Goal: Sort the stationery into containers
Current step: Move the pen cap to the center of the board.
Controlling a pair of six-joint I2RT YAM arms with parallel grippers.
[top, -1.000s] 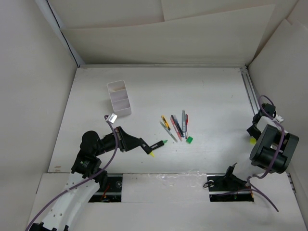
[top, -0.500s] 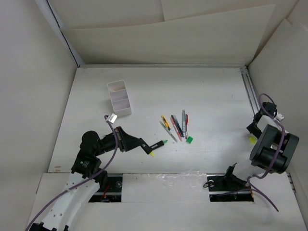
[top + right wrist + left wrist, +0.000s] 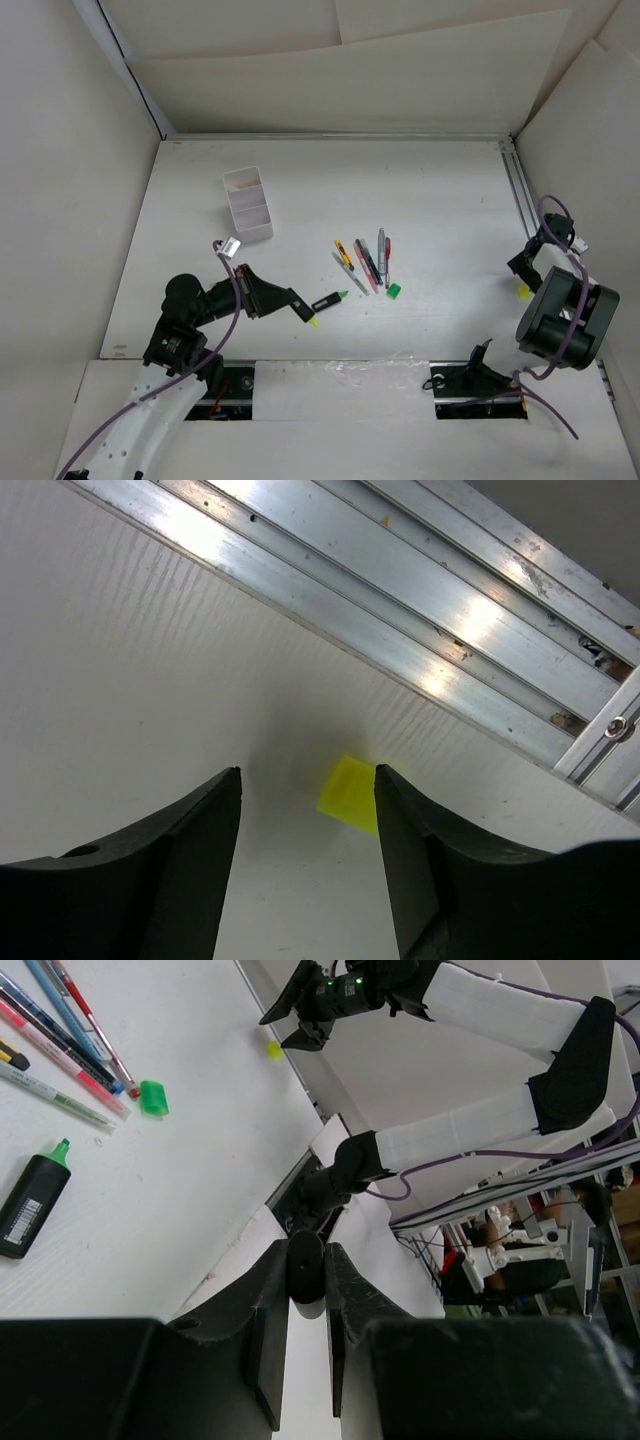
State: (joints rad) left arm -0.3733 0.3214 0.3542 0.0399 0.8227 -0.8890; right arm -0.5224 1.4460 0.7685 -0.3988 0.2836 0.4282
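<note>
Two arms are busy here. From the top camera, the left gripper [image 3: 302, 307] is clamped on a black highlighter [image 3: 314, 320], yellow tip poking out toward the near edge. It's low over the table [image 3: 440, 200], just beside a green-tipped highlighter [image 3: 329, 299] lying flat. The box [image 3: 258, 230] sits well apart, further back and left. The pens [image 3: 365, 262] lie in a loose bunch mid-table, with a green cap [image 3: 394, 290] just beside them. The right gripper [image 3: 522, 272] is way over at the right edge, by the yellow cap [image 3: 523, 291].

The left wrist cam shows both fingers pressed tight on the black barrel, which looks solid. The pens and green cap are in the background.

The right wrist cam shows the fingers spread with the yellow cap on the table in the gap. It's off-centre though, close against one finger, with the metal rail [image 3: 420, 630] right behind it.

The step in hand looks like grabbing that cap. Best bet is to nudge sideways so it's centred, drop until the tips almost touch the table, then close gently. It's tiny and would probably squirt out of a lopsided pinch, and the rail leaves little room. For the left arm, lining the highlighter up with a compartment before letting go seems smart.
</note>
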